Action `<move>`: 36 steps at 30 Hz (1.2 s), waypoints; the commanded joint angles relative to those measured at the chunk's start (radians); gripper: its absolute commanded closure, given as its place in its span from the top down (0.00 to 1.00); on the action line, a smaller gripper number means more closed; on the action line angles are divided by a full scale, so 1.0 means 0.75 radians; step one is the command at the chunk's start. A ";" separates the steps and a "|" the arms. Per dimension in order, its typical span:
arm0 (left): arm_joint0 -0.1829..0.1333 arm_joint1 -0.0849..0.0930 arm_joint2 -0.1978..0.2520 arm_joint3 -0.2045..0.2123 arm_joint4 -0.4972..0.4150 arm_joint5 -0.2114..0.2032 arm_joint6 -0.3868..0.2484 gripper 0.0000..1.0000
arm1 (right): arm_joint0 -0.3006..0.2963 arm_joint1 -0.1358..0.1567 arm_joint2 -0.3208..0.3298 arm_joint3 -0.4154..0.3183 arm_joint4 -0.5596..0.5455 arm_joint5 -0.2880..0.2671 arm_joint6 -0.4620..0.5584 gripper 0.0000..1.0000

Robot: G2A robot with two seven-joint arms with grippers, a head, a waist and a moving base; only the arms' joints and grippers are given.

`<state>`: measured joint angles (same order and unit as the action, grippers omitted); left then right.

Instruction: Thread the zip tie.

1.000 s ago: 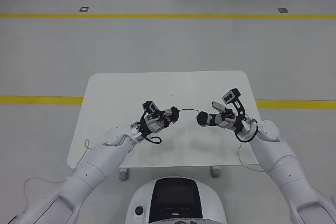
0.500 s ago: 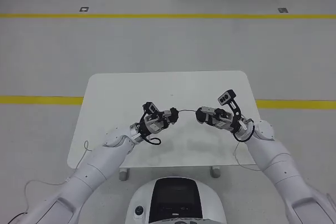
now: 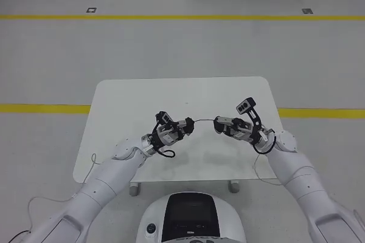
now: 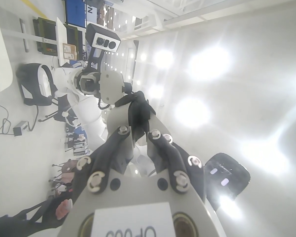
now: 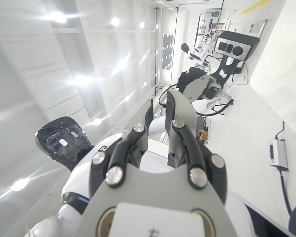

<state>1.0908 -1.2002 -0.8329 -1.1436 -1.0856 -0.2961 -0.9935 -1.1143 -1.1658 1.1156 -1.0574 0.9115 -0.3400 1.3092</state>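
Black zip tie (image 3: 202, 119) hanging over white tabletop (image 3: 128, 103), pinched tight in left claw (image 3: 186, 123); right claw (image 3: 218, 124) parted just a little at its other end, actual grip unclear tbh.

Mid-frame, my left fingers (image 4: 119, 117) are hiding one zip tie (image 3: 202, 120) end. The other is looking too small to judge.

Nothing reads clearly; the label (image 4: 132, 219) on the left tool (image 4: 138, 124) is cut off.
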 commanded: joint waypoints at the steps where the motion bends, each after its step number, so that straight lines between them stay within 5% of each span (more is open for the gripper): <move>1: 0.002 -0.002 -0.001 -0.002 0.005 0.001 0.000 0.00 | -0.001 -0.001 0.003 0.000 -0.001 0.001 0.005 0.15; 10: 0.007 -0.009 -0.013 -0.003 0.029 0.015 0.002 0.00 | -0.002 -0.005 0.017 0.004 -0.012 0.009 0.011 0.03; 21: 0.015 -0.016 -0.029 -0.005 0.054 0.020 0.000 0.00 | -0.005 -0.009 0.033 0.006 -0.030 0.019 0.012 0.00; 22: 0.015 -0.017 -0.030 -0.005 0.058 0.019 -0.001 0.20 | -0.005 -0.009 0.034 0.007 -0.034 0.018 0.011 0.00; 23: 0.015 -0.017 -0.032 -0.005 0.062 0.017 -0.001 1.00 | -0.005 -0.009 0.036 0.007 -0.037 0.018 0.011 0.00; 36: 0.015 -0.017 -0.032 -0.005 0.062 0.017 -0.001 1.00 | -0.003 0.009 0.110 0.017 -0.101 0.000 0.051 0.00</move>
<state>1.1019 -1.2132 -0.8566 -1.1474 -1.0389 -0.2837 -0.9943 -1.1165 -1.1601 1.1947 -1.0419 0.8420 -0.3391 1.3433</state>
